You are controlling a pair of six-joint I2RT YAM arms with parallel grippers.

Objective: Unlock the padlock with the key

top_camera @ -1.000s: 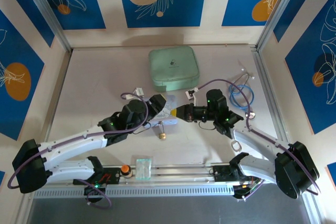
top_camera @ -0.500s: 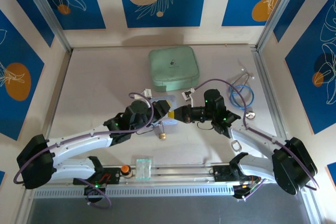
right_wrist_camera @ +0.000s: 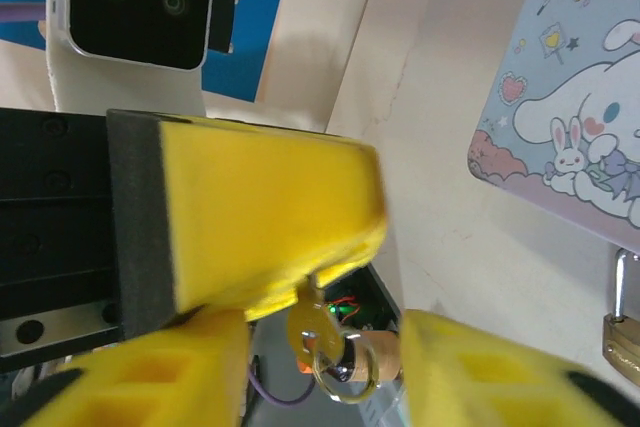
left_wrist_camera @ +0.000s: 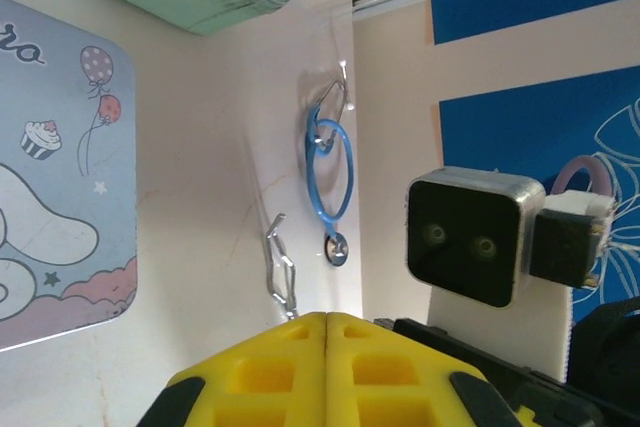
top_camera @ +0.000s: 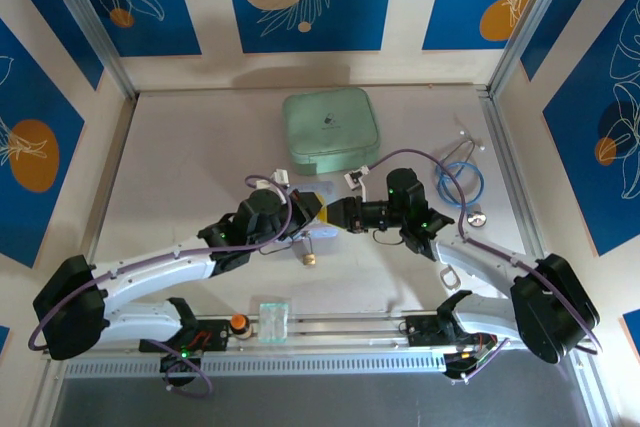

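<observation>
Beside the padlock (right_wrist_camera: pixel 626 347) lies a lilac tin (right_wrist_camera: pixel 560 117).

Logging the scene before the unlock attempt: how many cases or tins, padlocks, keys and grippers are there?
Containers: 2, mint case and lilac tin
Padlocks: 1, the padlock
Keys: 1, the key
Grippers: 2, left gripper and right gripper
Total: 6

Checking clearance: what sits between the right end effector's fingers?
The key, pinched by the shut left end effector, hangs there on its ring, seen in the right wrist view.
</observation>
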